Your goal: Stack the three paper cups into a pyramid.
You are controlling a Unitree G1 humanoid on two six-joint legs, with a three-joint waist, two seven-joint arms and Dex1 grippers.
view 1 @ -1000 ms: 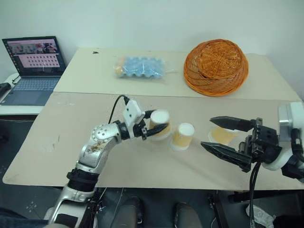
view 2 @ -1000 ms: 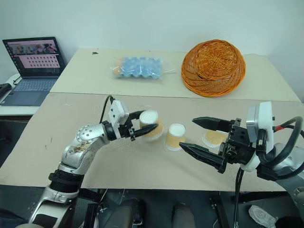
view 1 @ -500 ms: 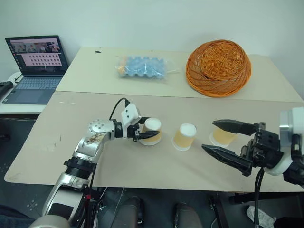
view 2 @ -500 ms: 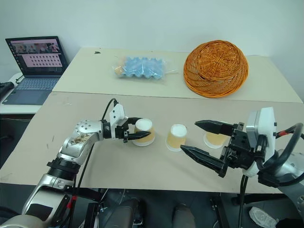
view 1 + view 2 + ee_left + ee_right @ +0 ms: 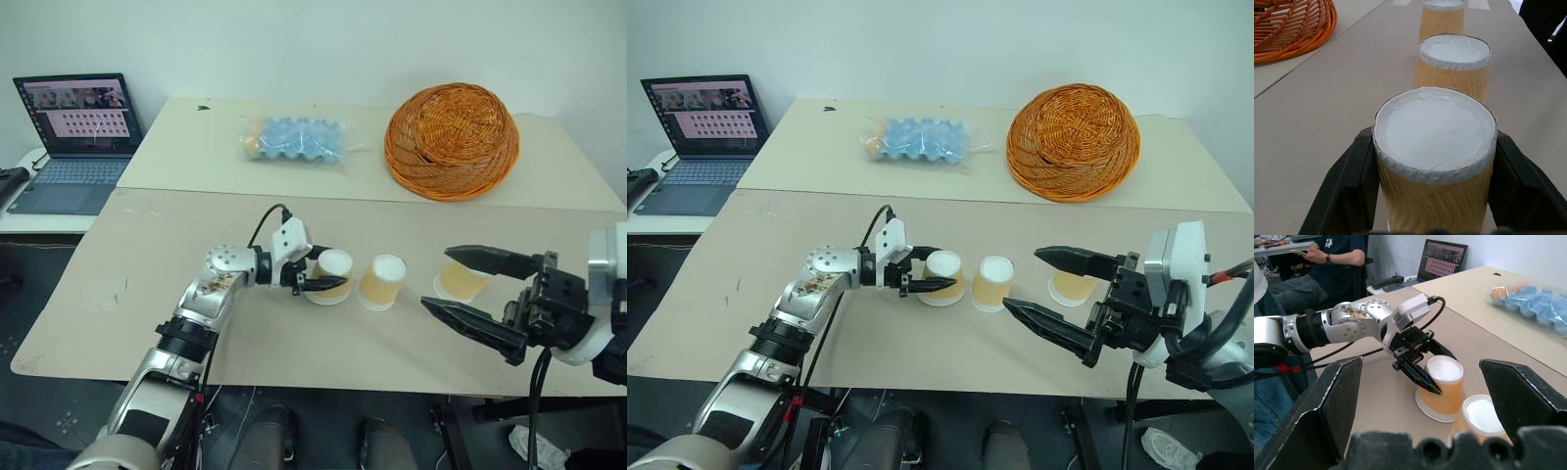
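While the head views show three paper cups [image 5: 383, 282] mid-table, upside down, the left gripper [image 5: 323, 280] clamping the leftmost and the right gripper [image 5: 460, 291] spread wide, the right wrist view adds a seated person [image 5: 1327, 259].

Bright even light, soft shadows, sharp

Three paper cups [image 5: 1436, 147], matt tan-orange sides w/ fine ribbed, wavy texture; flat white bases, slightly crinkled at edge. Woven wicker basket [image 5: 452, 138], orange, rough, faint sheen. Blue egg tray [image 5: 292, 138] wrapped in clear, glossy plastic film. Tabletop [image 5: 137, 264] pale beige, smooth, matt, w/ a few scuffs. Left gripper [image 5: 928, 283]: matt black plastic fingers; arm behind it in brushed, shiny metal, scuffed. Right gripper [image 5: 462, 291]: same matt black plastic, white glossy housing. Laptop [image 5: 71, 137] dark grey, matt.
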